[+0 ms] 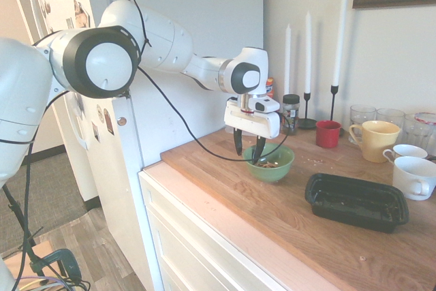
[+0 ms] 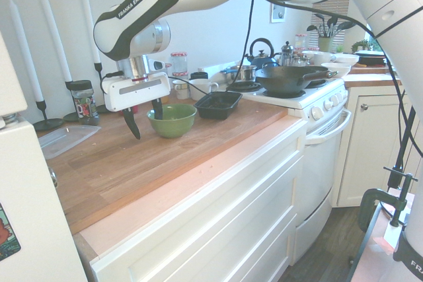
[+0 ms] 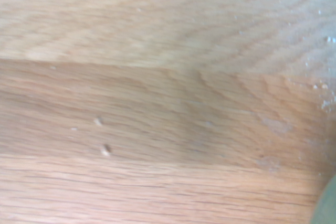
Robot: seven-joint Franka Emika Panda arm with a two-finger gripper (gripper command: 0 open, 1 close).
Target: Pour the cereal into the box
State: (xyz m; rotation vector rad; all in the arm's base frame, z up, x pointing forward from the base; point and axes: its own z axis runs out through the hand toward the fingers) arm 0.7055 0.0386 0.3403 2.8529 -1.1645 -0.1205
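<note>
The gripper [image 1: 249, 155], fingers spread, straddles the near rim of the bowl [image 1: 274, 172] holding cereal [image 1: 268, 164]. Bare counter [image 1: 298, 201] separates bowl and box [image 1: 355, 204].

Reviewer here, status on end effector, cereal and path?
End effector open, empty, fingers straddling green bowl's near rim. Cereal in bowl, unpoured. Black tray beyond; nothing evident blocking.

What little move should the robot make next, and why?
Probably close its fingers on the bowl's rim: the gripper stands open with the rim between its fingers, and the cereal is in the bowl.
</note>
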